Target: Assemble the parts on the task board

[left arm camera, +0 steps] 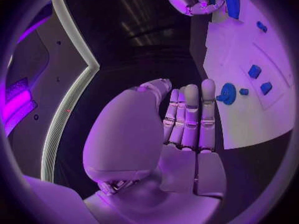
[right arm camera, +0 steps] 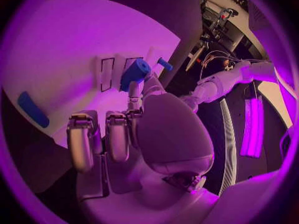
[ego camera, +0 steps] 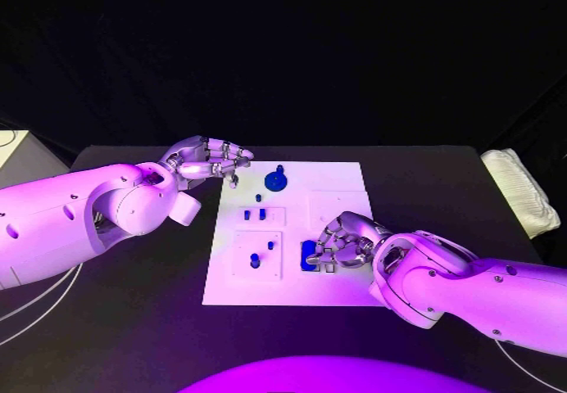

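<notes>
The white task board (ego camera: pixel 337 184) lies mid-table. My right hand (ego camera: pixel 340 244) hangs over its near right part and pinches a blue cylindrical part (right arm camera: pixel 136 73) between thumb and a finger. A long blue part (ego camera: pixel 310 255) lies on the board just beside that hand, and shows again (right arm camera: pixel 32 109) in the right wrist view. My left hand (ego camera: pixel 210 160) hovers at the board's far left corner, fingers loosely bent side by side, holding nothing (left arm camera: pixel 187 119). A round blue part (ego camera: pixel 275 178) stands near its fingertips. Small blue parts (ego camera: pixel 256 214) stand in a raised plate.
Another raised plate on the board's near left carries two small blue parts (ego camera: pixel 256 260). A small blue peg (ego camera: pixel 259 197) stands between the round blue part and the farther plate. A folded white cloth (ego camera: pixel 520 192) lies at the table's right edge. A pale box (ego camera: pixel 18 155) sits off the far left corner.
</notes>
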